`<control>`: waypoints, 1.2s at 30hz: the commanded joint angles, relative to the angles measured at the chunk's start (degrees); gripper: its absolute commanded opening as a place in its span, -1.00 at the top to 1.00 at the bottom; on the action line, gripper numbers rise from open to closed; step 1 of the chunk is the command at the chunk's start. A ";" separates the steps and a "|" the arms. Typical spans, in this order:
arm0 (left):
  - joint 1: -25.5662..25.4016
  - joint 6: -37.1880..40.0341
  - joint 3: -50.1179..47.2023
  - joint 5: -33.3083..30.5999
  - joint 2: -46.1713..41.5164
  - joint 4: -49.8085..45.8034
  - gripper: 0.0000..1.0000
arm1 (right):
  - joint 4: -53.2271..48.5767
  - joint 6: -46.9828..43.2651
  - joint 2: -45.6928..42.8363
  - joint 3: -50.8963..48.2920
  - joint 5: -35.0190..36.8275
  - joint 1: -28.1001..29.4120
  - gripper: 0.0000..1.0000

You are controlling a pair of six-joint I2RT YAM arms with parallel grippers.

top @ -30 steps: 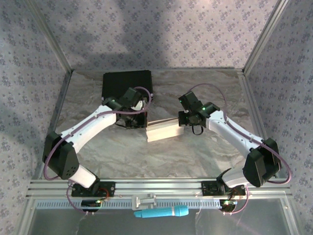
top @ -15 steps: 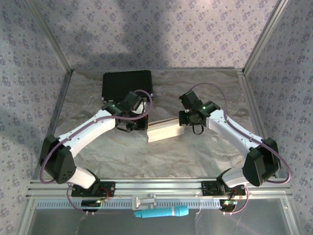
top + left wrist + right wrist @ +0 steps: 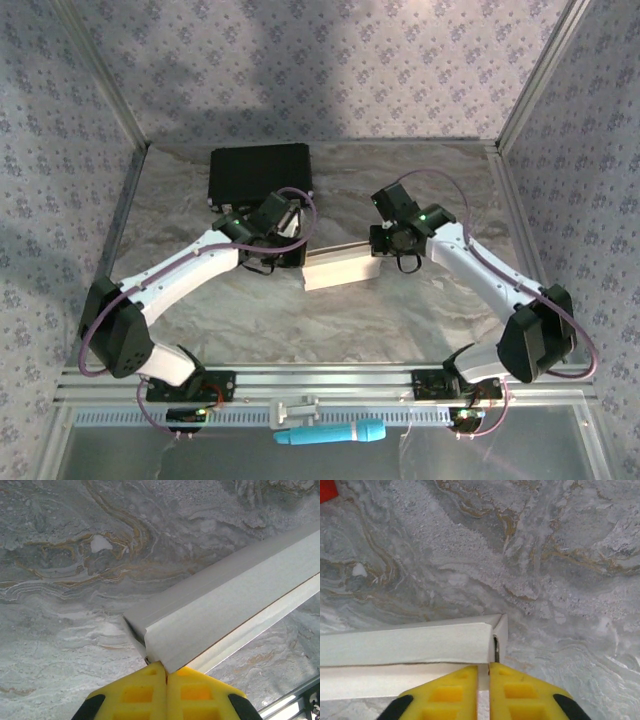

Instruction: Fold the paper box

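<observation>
Left arm (image 3: 185,265) and right arm (image 3: 480,272) reaching inward from near-edge bases, elbows bowing outward. Left gripper (image 3: 166,669) pinching one end of paper box (image 3: 340,270), fingers pressing together. Right gripper (image 3: 483,671) pinching opposite end, fingers nearly touching.

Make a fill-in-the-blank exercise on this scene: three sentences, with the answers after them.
1. The paper box is ____ in colour.
2. The left gripper pinches a corner of the box with fingers coloured ____.
3. The flat case at the far side of the table is ____ in colour.
Missing words: white; yellow; black.
</observation>
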 commanded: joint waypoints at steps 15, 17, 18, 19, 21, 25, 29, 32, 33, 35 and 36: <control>-2.81 0.36 -2.96 1.76 4.62 -5.39 1.00 | 1.96 28.35 -12.88 -5.53 -10.79 -5.46 -0.04; -2.95 0.42 -2.80 1.76 4.65 -5.42 1.00 | 1.47 32.08 -13.47 -6.20 -10.49 -5.89 -0.13; -2.93 0.39 -2.71 1.64 4.71 -5.47 1.00 | 0.99 34.24 -13.85 -6.53 -10.10 -6.25 -0.20; -2.98 0.32 -2.71 1.63 4.70 -5.46 1.00 | 1.08 36.03 -14.18 -7.04 -10.45 -6.79 -0.23; -3.11 0.33 -2.71 1.55 4.72 -5.47 1.00 | 1.33 39.20 -14.53 -7.72 -11.87 -8.32 -0.28; -3.15 0.28 -2.64 1.43 4.75 -5.56 1.00 | 1.93 43.87 -13.91 -10.23 -17.35 -11.86 -0.31; -3.27 0.25 -2.51 1.42 4.75 -5.55 1.00 | 6.79 48.39 -14.07 -14.29 -21.02 -13.57 -0.32; -3.35 0.09 -2.44 1.37 4.72 -5.52 1.00 | 8.78 49.65 -13.72 -14.66 -21.16 -13.82 -0.32; -3.43 0.06 -2.45 1.35 4.73 -5.55 1.00 | 8.92 49.85 -13.63 -14.68 -21.24 -13.99 -0.32; -3.58 0.02 -2.38 1.36 4.72 -5.54 1.00 | 9.27 50.28 -13.50 -14.97 -21.40 -14.17 -0.31; -3.65 -0.03 -2.36 1.37 4.68 -5.54 1.00 | 9.59 50.55 -13.54 -15.39 -21.58 -14.23 -0.31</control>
